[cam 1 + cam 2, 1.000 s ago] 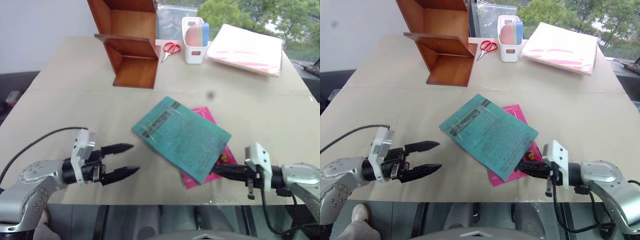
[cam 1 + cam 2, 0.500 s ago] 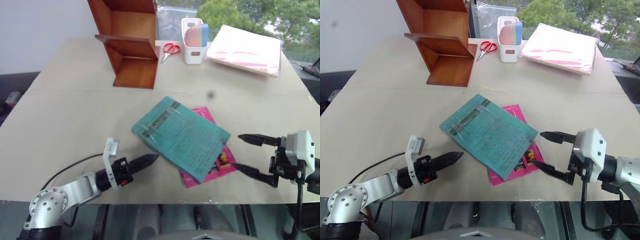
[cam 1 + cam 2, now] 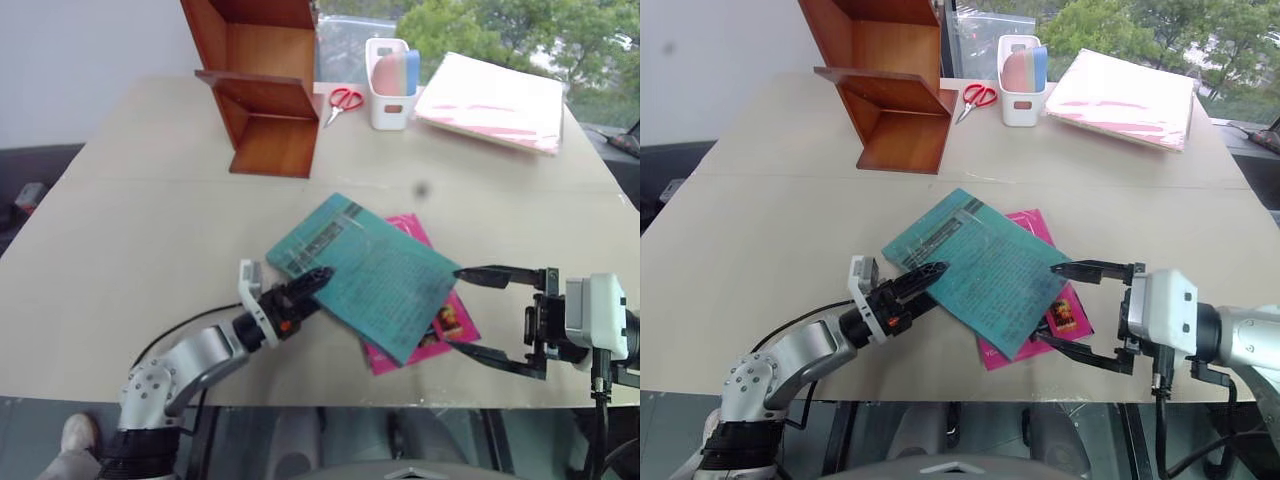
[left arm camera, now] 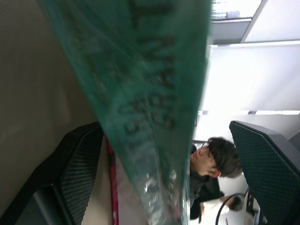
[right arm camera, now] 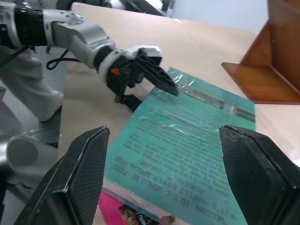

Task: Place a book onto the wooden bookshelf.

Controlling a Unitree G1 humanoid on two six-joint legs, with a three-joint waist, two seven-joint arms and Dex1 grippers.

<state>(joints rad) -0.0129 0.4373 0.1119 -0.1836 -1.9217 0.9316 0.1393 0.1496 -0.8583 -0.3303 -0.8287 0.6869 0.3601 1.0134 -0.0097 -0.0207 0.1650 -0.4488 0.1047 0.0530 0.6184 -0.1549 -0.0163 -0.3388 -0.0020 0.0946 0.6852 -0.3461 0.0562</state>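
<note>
The teal book [image 3: 365, 273] lies flat near the worktop's [image 3: 130, 220] front edge, partly covering a pink book [image 3: 440, 322]. The left hand [image 3: 917, 287] straddles its left edge, fingers spread apart, nothing gripped. The right hand [image 3: 1072, 308] gapes wide at its right corner; the wooden bookshelf [image 3: 262, 85] stands at the far-left edge.

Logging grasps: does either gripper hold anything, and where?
Nothing held. Left gripper straddles the teal-green glossy book's near edge, open; right gripper hangs open.
</note>
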